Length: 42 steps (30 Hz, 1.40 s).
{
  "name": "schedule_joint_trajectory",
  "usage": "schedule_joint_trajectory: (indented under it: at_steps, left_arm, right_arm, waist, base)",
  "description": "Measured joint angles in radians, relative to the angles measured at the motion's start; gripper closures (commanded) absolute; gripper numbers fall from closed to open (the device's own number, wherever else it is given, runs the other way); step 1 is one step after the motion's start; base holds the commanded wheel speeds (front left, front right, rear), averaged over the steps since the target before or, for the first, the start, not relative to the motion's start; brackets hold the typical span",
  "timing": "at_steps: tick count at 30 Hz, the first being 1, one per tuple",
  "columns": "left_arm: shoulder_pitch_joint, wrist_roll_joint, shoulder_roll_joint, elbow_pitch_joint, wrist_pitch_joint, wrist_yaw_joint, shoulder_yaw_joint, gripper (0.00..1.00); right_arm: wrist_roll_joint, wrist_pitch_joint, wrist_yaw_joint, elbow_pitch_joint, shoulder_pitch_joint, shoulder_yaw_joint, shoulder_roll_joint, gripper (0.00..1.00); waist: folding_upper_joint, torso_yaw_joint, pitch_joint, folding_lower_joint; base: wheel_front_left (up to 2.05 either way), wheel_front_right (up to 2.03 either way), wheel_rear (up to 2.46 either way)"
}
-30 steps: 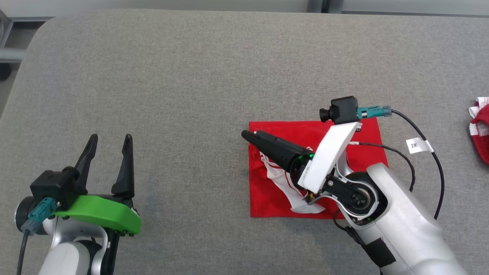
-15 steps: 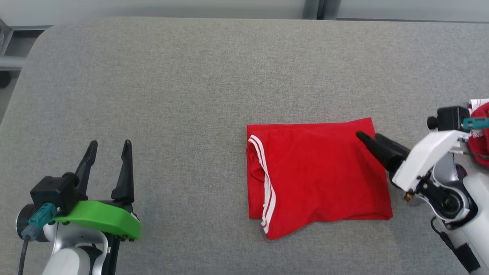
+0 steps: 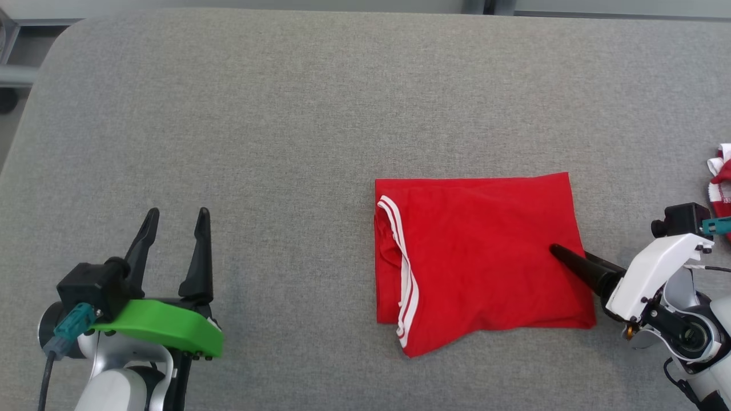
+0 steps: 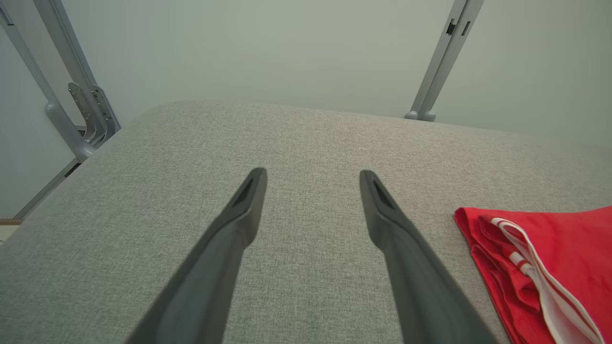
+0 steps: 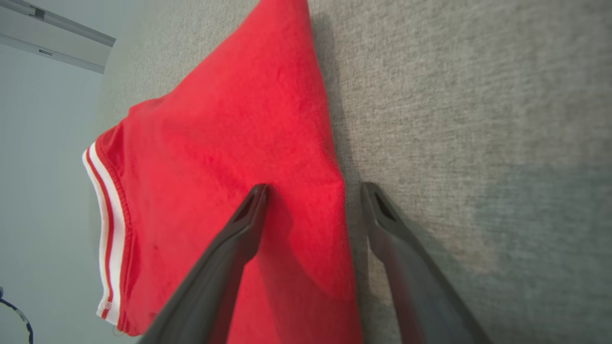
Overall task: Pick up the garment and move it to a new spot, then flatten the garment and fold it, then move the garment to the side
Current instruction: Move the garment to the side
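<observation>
The right claw [image 5: 314, 187] stands open and grips nothing. It straddles the right-hand edge of the folded red fabric garment with white stripe trim [image 3: 480, 257], one finger over the red cloth and the other over bare surface just beside it. Whether the fingers press on the cloth cannot be told.

The garment lies in the right half of the grey fabric-covered table [image 3: 285, 114], well apart from the far edge, as a fairly flat, rough rectangle with the striped hem on its left side. Judging by that shape, the relocating, flattening and folding look done. What is left is carrying it to the side, which needs a grasp at this edge first.

The left claw [image 3: 178, 212] is open and empty near the front left. A crumpled red-and-white cloth [image 3: 721, 177] sits at the right edge.
</observation>
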Motion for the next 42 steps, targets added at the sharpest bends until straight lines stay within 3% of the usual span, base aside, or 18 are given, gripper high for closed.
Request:
schedule_joint_trajectory:
  at_steps: [5, 6, 7, 12, 17, 21, 24, 25, 33, 42]
  left_arm:
    - [-0.012, 0.0, -0.008, 0.011, -0.001, 0.0, -0.022, 0.0]
    - [-0.013, 0.0, -0.01, 0.017, -0.003, 0.0, -0.022, 0.0]
    - [-0.013, 0.0, -0.011, 0.024, -0.006, 0.0, -0.022, 0.0]
    - [-0.014, -0.01, -0.033, 0.045, -0.011, -0.001, -0.024, 0.0]
    - [-0.006, -0.011, -0.03, 0.058, -0.03, 0.0, 0.015, 0.0]
    - [0.004, -0.013, -0.024, 0.059, -0.031, 0.0, 0.014, 0.0]
    - [0.004, -0.013, -0.023, 0.056, -0.031, 0.0, 0.003, 0.0]
    - [0.003, -0.013, -0.025, 0.051, -0.031, -0.001, -0.003, 0.0]
    - [0.003, -0.013, -0.031, 0.042, -0.029, -0.009, -0.027, 0.0]
    - [0.002, -0.025, -0.035, 0.044, -0.026, -0.009, -0.024, 0.0]
  right_arm:
    - [0.004, 0.048, 0.018, 0.016, -0.031, 0.028, -0.002, 0.0]
    - [0.003, 0.056, 0.024, 0.019, -0.043, 0.038, -0.002, 0.33]
    - [0.002, 0.068, 0.028, 0.021, -0.055, 0.048, 0.0, 1.0]
    - [0.021, 0.124, 0.053, 0.002, -0.077, 0.078, 0.014, 1.0]
    - [0.021, 0.182, 0.077, -0.115, -0.168, 0.109, 0.006, 1.0]
    - [0.018, 0.219, 0.075, -0.15, -0.212, 0.096, -0.041, 1.0]
    - [-0.002, 0.238, 0.041, -0.127, -0.211, 0.045, -0.14, 1.0]
    - [-0.01, 0.249, 0.011, -0.107, -0.211, 0.004, -0.205, 1.0]
    - [-0.02, 0.285, -0.104, -0.033, -0.2, -0.147, -0.388, 1.0]
    - [-0.037, 0.334, -0.119, 0.025, -0.18, -0.213, -0.522, 1.0]
  waist:
    - [0.0, 0.023, 0.005, 0.0]
    - [0.0, 0.028, 0.005, 0.0]
    - [0.0, 0.033, 0.004, 0.0]
    - [0.0, 0.052, -0.013, 0.0]
    - [0.0, 0.052, -0.032, 0.0]
    - [0.0, 0.035, -0.038, 0.0]
    - [0.0, 0.025, -0.037, 0.0]
    - [0.0, 0.024, -0.031, 0.0]
    - [0.0, 0.025, 0.002, 0.0]
    - [0.0, 0.041, 0.036, 0.0]
  base:
    - [0.0, 0.0, 0.0]
    - [0.0, 0.0, 0.0]
    - [0.0, 0.0, 0.0]
    - [0.0, 0.0, 0.0]
    - [0.0, 0.0, 0.0]
    - [0.0, 0.0, 0.0]
    - [0.0, 0.0, 0.0]
    - [0.0, 0.0, 0.0]
    - [0.0, 0.0, 0.0]
    - [0.0, 0.0, 0.0]
